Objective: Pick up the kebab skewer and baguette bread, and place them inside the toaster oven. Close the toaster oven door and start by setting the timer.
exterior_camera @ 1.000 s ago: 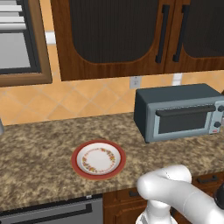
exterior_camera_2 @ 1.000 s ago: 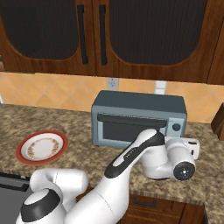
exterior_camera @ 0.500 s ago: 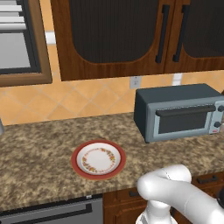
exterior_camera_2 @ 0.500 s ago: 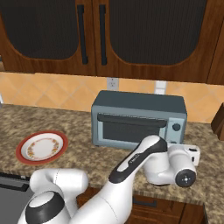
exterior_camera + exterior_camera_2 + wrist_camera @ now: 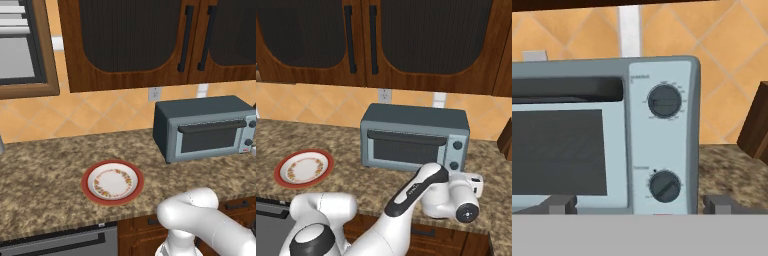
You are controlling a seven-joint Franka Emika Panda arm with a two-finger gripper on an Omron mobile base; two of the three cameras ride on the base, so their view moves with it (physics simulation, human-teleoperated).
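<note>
Gripper (image 5: pixel 640 204) (jaws wide, holding nothing) faces the shut toaster oven door (image 5: pixel 559 150).

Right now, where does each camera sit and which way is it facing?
Left base view: behind the arm, on its left, looking forward and down over the counter, plate and toaster oven; white arm at lower right.
Right base view: behind, on the right, same plate and oven; arm from lower left, gripper by the oven's knobs.
Hand view: faces the oven's knob panel close up; jaws wide open.
</note>
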